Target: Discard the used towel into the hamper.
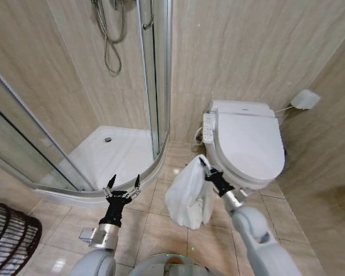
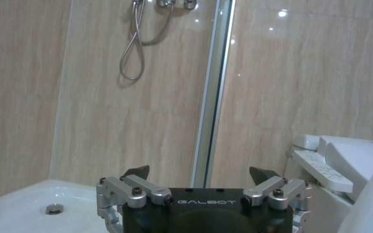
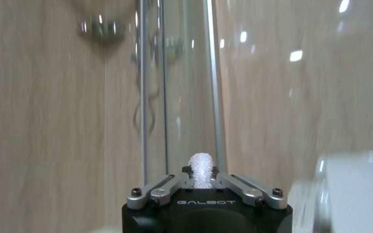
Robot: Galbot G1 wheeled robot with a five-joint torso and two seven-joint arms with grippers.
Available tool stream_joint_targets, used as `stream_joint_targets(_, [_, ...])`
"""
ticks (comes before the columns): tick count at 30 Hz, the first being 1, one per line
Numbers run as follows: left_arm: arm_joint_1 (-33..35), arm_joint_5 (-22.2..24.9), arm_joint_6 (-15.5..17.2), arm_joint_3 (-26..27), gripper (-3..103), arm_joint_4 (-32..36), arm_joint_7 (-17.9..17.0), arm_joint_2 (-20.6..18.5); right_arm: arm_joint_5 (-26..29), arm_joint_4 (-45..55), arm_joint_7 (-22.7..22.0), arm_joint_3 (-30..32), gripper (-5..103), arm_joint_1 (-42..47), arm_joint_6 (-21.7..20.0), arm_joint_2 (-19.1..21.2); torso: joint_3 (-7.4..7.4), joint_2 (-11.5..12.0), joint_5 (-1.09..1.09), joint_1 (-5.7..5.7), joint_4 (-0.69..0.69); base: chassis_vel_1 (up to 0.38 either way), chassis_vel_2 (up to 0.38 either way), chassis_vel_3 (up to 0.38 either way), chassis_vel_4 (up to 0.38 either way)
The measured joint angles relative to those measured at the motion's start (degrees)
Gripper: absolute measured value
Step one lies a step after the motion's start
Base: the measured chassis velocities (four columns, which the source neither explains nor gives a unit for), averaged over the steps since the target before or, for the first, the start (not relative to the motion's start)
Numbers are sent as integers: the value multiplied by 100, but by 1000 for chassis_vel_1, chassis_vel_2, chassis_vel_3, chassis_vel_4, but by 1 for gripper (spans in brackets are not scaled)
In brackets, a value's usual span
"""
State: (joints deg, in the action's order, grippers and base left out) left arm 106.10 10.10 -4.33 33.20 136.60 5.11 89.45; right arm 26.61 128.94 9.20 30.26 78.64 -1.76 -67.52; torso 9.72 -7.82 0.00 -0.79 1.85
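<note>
One curved glass-walled shower enclosure with a white tray (image 1: 112, 152) occupies the robot's left half of the room. One white toilet with its lid down (image 1: 247, 144) stands against the beige tiled wall on the right, with one white control panel (image 1: 208, 127) at its side.

One small round dark reddish-brown hamper of thin open ribs and hoops (image 1: 8, 236) sits on the floor at the far left edge of the head view, partly cut off, with see-through sides. It is well apart from both arms.

One white cloth towel (image 1: 188, 195) hangs in limp folds, bunched at the top and clear of the floor, in front of the toilet and well right of the hamper. The right gripper (image 1: 206, 168) is clamped on its upper corner; in the right wrist view a tuft of white fabric (image 3: 201, 170) pokes up between the closed fingers.

The left gripper (image 1: 124, 188) is held low near the shower kerb, fingers spread apart, holding nothing.
</note>
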Motion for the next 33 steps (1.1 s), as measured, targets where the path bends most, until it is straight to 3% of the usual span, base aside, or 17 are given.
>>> stream_joint_targets(5, [0,0,0,0,100,0,0,0,415,832,-273,751,5,150,43,271,0,0,0,0,0,0,0,0,0])
stream_joint_targets(13, [0,0,0,0,100,0,0,0,602,1474,-580,1739,5,366,257,376,0,0,-1,0,0,0,0,0,0])
stream_joint_targets(24, [0,0,0,0,100,0,0,0,1099,1486,-770,2905,5,682,521,420,0,0,0,0,0,0,0,0,0])
stream_joint_targets(33, [0,0,0,0,100,1,0,0,1470,1458,-721,3335,5,689,432,563,0,0,0,0,0,0,0,0,0])
